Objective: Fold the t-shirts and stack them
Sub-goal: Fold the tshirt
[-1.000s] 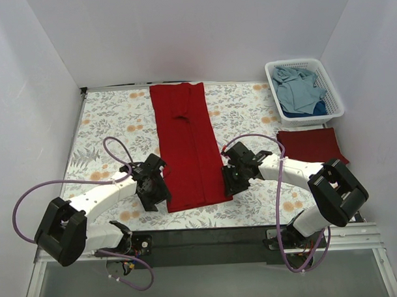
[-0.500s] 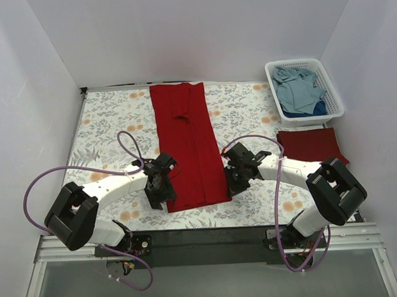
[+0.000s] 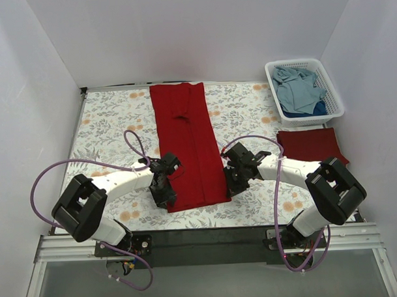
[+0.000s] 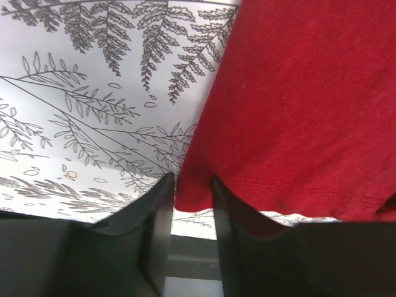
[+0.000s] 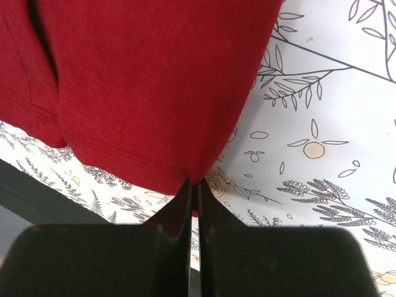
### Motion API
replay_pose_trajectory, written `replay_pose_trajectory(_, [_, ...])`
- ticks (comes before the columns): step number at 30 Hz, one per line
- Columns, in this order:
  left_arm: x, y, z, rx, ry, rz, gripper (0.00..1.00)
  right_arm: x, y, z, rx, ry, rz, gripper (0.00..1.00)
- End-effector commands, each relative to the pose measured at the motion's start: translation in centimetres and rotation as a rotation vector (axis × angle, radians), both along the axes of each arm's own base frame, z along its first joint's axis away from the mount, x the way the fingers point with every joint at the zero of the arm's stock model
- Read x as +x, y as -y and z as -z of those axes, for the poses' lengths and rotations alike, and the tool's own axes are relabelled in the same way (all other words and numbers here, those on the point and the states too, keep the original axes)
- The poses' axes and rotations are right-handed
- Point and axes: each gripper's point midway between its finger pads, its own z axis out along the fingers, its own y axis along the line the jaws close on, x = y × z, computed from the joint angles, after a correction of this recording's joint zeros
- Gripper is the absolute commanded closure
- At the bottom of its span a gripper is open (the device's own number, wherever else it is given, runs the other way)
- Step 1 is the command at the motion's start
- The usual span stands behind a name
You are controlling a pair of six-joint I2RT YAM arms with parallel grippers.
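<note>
Bright red t-shirt (image 3: 188,145) is a long folded strip in the middle of the floral table (image 3: 106,125), hem end nearest the arms.
Right gripper (image 5: 193,184) is clenched on the right hem corner. Left gripper (image 4: 189,185) straddles the left corner, jaws narrowed, but you can't tell if it bites. The cloth looks light, limp and layered, so pinch every layer at the stitched hem or your fold sags apart.

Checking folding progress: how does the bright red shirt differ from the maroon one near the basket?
The bright red shirt lies as a long strip down the middle; the maroon shirt is a compact folded rectangle at the right. The right hand pinches the bright red shirt's near corner and the left hand straddles its other; the maroon shirt lies untouched. Both lie flat.
</note>
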Motion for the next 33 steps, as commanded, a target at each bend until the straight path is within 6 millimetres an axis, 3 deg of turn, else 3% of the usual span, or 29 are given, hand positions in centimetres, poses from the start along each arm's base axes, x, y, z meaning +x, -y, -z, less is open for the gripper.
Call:
replay_pose_trajectory(1, [-0.5,-1.0,0.7,0.057,-0.018,-0.004,0.75,-2.1,2.4,2.4,-0.111,-0.067,-0.028,0.99])
replay_pose_trajectory(3, [-0.5,-1.0,0.8,0.058,-0.019,-0.004,0.77,-2.1,2.3,2.4,-0.108,-0.067,-0.030,0.99])
replay_pose_trajectory(6, [-0.7,-1.0,0.8,0.059,-0.025,0.001,0.89,-2.2,2.2,2.2,-0.099,-0.069,-0.038,0.99])
replay_pose_trajectory(7, [-0.6,-1.0,0.6,0.057,-0.021,0.002,0.99,-2.2,1.9,1.9,-0.089,-0.061,-0.047,0.99])
replay_pose_trajectory(10, [-0.9,-1.0,-0.2,0.047,-0.009,0.013,1.00,-2.6,1.5,0.7,-0.054,-0.056,-0.069,0.99])
replay_pose_trajectory(14, [-2.4,-0.8,-2.0,0.018,-0.013,0.040,1.00,-5.3,2.3,-0.7,-0.066,-0.097,-0.112,0.99])
replay_pose_trajectory(16, [-3.9,-0.5,-2.7,-0.008,-0.032,0.080,1.00,-7.1,2.2,-1.6,-0.048,-0.106,-0.143,0.99])
replay_pose_trajectory(20, [-9.3,0.2,-3.5,-0.102,-0.124,0.112,1.00,-11.3,3.3,-2.1,-0.051,-0.172,-0.177,0.99])
replay_pose_trajectory(22, [-11.6,0.5,-3.3,-0.127,-0.163,0.145,1.00,-12.4,3.3,-2.6,-0.031,-0.181,-0.183,0.99])
replay_pose_trajectory(24, [-12.1,1.2,-3.4,-0.181,-0.157,0.129,1.00,-12.3,3.1,-3.2,-0.014,-0.169,-0.182,0.99])
replay_pose_trajectory(26, [-11.3,1.9,-3.9,-0.223,-0.114,0.122,1.00,-10.8,3.0,-3.6,-0.036,-0.108,-0.173,0.99])
replay_pose_trajectory(29, [-7.3,3.2,-5.3,-0.270,-0.011,0.094,1.00,-7.4,1.5,-5.4,-0.026,-0.038,-0.177,0.99])
replay_pose_trajectory(30, [-4.8,3.3,-5.9,-0.266,0.040,0.081,1.00,-6.1,1.2,-5.5,-0.033,-0.034,-0.160,0.99])
replay_pose_trajectory(31, [-3.5,3.3,-6.1,-0.257,0.064,0.083,1.00,-4.3,-0.1,-7.1,0.002,0.014,-0.158,0.99])
replay_pose_trajectory(32, [-2.1,3.3,-6.4,-0.252,0.092,0.077,1.00,-3.2,-0.4,-7.1,-0.007,0.026,-0.172,0.99])
replay_pose_trajectory(33, [0.6,2.9,-6.9,-0.229,0.148,0.066,1.00,-1.7,-0.4,-7.5,-0.006,0.043,-0.149,0.99])
